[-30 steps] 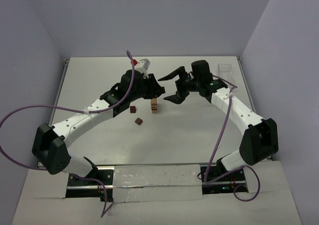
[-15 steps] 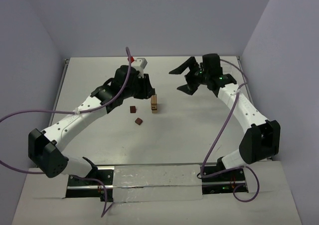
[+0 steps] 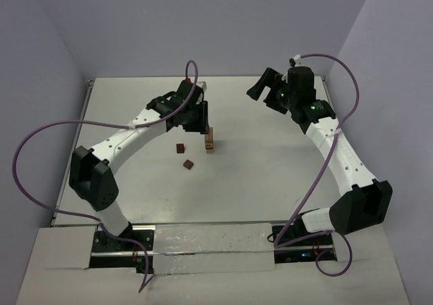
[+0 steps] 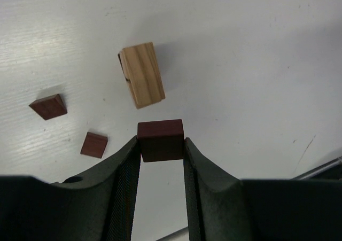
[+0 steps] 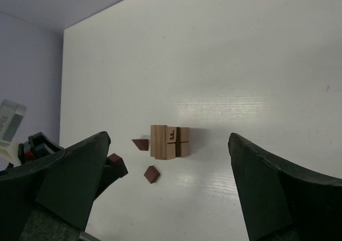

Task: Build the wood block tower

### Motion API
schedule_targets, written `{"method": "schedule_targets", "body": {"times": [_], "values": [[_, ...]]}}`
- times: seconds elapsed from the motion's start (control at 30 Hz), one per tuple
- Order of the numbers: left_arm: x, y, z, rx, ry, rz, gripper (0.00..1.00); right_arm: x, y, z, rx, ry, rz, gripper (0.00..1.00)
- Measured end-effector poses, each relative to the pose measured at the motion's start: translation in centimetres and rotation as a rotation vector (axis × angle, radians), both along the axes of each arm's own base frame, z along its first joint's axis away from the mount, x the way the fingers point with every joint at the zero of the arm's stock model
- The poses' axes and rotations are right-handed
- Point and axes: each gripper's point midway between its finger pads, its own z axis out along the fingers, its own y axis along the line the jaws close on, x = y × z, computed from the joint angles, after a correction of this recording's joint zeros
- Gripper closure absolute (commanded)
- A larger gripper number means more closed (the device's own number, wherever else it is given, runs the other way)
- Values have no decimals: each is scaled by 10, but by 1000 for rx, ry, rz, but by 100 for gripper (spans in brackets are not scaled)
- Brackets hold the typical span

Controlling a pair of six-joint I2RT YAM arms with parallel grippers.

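I read this as partway through, with the next placement in hand. The tower (image 3: 210,141) stands near the middle of the surface, a little toward the far edge. It is a short column one cube wide with tan on top, and I cannot count its levels from any view. My left jaws are pinching a dark brown cube (image 4: 160,140) by two opposite faces, clear of the surface and just beside the tower's top. From the wrist view the cube is not yet lined up over the column, and the two do not touch. Two more brown cubes lie loose on the surface, left of the tower and toward the near edge. One (image 3: 180,147) is close by and the other (image 3: 188,163) a bit nearer me, each apart from the other and from the tower. My right jaws are spread wide and hold nothing, raised toward the far right corner, well apart from the stack. As I judge it, the lower part of the column is done. What is left is setting the held cube squarely on top, then fetching the two loose ones. The column is slim, so an off-centre set-down could topple it.
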Motion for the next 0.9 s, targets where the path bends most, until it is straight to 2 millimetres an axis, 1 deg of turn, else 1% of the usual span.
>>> {"method": "schedule_targets", "body": {"times": [0.13, 0.27, 0.57, 0.73, 0.9], "values": [[15, -9, -5, 8, 16, 34, 100, 0, -5, -7, -32, 3, -3, 0], [21, -14, -10, 9, 27, 53, 100, -1, -7, -9, -41, 5, -3, 0], [23, -13, -36, 54, 78, 73, 100, -1, -6, -9, -37, 7, 3, 0], [25, -12, -44, 70, 87, 80, 98, -2, -4, -8, -27, 8, 11, 0], [27, -12, -46, 78, 87, 85, 92, -3, -2, -8, -18, 11, 18, 0]]}}
